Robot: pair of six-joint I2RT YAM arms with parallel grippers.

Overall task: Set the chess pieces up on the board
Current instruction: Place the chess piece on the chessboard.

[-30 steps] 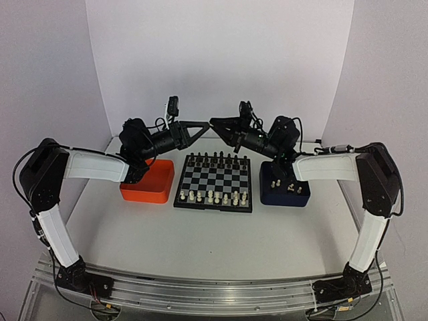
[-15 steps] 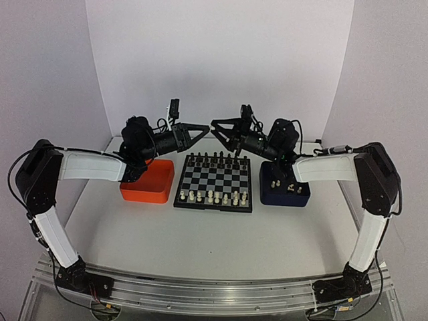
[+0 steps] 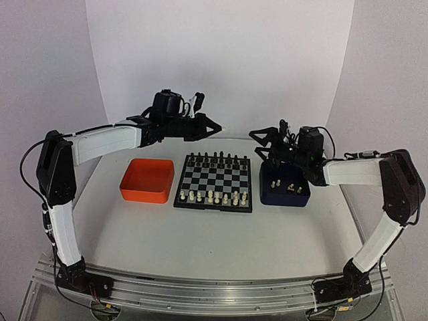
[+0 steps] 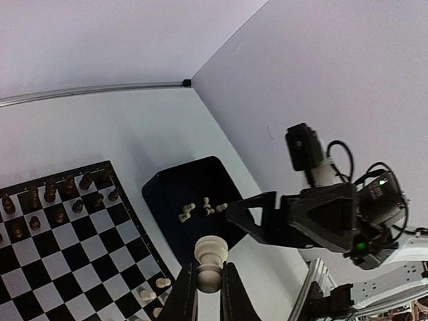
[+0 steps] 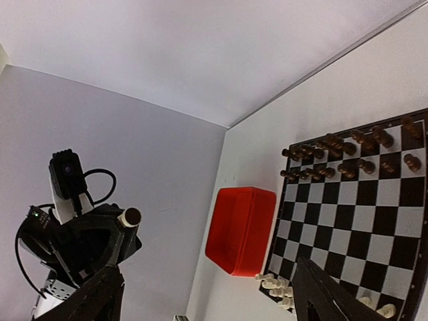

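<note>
The board (image 3: pixel 214 182) lies mid-table, with black pieces (image 3: pixel 217 159) along its far rows and several white chess pieces (image 3: pixel 214 196) along its near rows. My left gripper (image 3: pixel 217 128) hovers above the board's far edge. It is shut on one cream-white chess piece (image 4: pixel 211 262), which sticks out past the fingertips. My right gripper (image 3: pixel 262 142) stands open and holds nothing, at the far left corner of the dark blue tray (image 3: pixel 267 195). More white pieces (image 3: pixel 287 186) lie in that tray. The right wrist view shows the left gripper (image 5: pixel 124 221) with the piece's round base facing the camera.
An orange tray (image 3: pixel 147 180) stands left of the board, and I see nothing in it. White walls close off the back and both sides. Both forearms reach over the table's far half, well above the board.
The grippers were tip to tip above the board's far edge. The right gripper has opened and drawn back right, to the blue tray. The left arm has moved down, still holding the white piece.
</note>
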